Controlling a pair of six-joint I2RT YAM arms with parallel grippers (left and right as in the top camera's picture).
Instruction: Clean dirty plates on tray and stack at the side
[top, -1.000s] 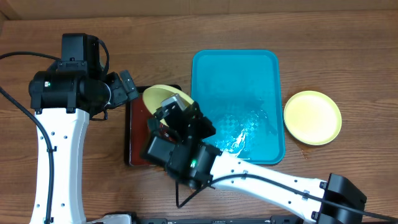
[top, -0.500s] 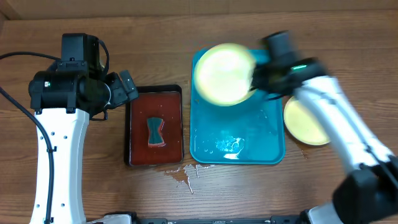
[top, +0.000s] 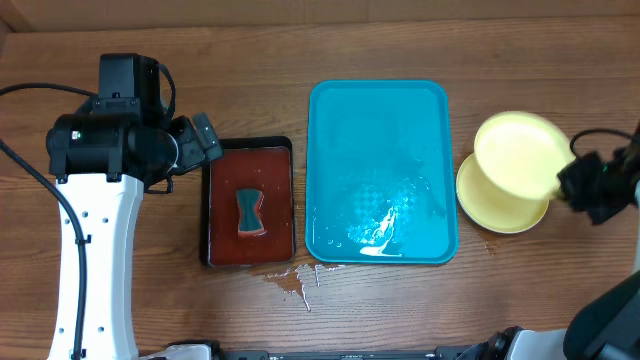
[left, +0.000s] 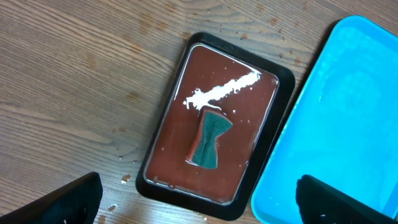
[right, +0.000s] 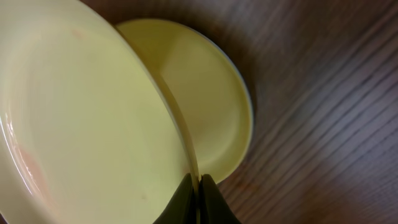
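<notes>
From where I stand, the right gripper (right: 199, 198) has its two dark fingers pinched together on the rim of a pale yellow-green round plastic plate (top: 518, 152). It holds that plate tilted in the air near the right edge of the brown wood-grain table surface (top: 560, 60). Under it a second pale yellow-green plate (top: 500, 212) lies flat on the bare wood, just beside the right edge of the large turquoise-blue rectangular plastic tray (top: 330, 120). The tray carries no plate, only a sheen of water. A third plate is nowhere in view.

The grip worries me most. It is a thin pinch at one spot of the rim, and if the plastic is wet the held plate could swivel or slip free and drop edge-first. Let go at this tilt, it would likely strike the second plate with its rim, then skid off or shove it toward the table's right edge instead of nesting. It also hangs off-centre over the second plate, toward the far side, so it needs levelling and centring first.

The wrist view shows a faint pinkish trace near the held plate's rim. If that is sauce, a dirty plate goes onto the stack.

The left gripper (top: 200, 140), fingers wide apart and holding nothing, hovers by the small black-rimmed dark red tray (top: 215, 250) where a teal hourglass-shaped sponge (top: 250, 212) lies. It is well apart from the plates, so I expect no clash there.
</notes>
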